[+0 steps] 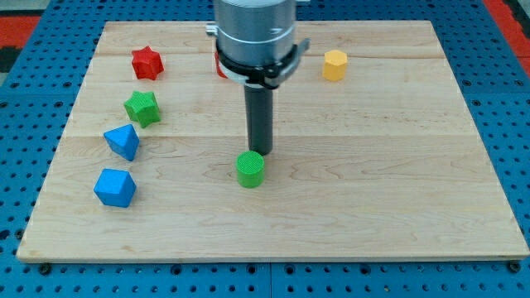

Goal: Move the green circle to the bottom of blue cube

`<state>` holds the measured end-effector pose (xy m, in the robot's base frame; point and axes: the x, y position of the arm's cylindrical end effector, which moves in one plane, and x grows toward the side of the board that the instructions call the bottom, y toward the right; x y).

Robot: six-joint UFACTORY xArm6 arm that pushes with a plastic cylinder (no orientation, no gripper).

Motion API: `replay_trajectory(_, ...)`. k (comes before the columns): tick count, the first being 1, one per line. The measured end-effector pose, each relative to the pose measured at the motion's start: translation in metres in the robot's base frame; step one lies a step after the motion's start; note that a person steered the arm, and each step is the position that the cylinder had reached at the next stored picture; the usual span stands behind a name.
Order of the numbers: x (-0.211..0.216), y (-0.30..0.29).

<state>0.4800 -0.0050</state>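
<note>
Near the board's middle, my tip, a bare rod gripping nothing, is touching the green circle from the view's top-right, while the blue cube is waiting far left.

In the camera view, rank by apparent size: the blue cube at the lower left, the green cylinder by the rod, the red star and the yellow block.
1. blue cube, largest
2. green cylinder, just below my tip
3. red star and yellow block: look alike, unranked. Both lie near the view's top, so distance may shrink them.
</note>
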Motion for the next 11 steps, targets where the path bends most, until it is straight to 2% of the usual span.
replay_trajectory(1, 0.038, -0.029)
replay_trajectory(2, 0.065, -0.03)
replay_trajectory(4, 0.088, -0.006)
replay_trajectory(5, 0.103, -0.04)
replay_trajectory(7, 0.098, -0.114)
replay_trajectory(9, 0.077, -0.14)
replay_trajectory(11, 0.075, -0.157)
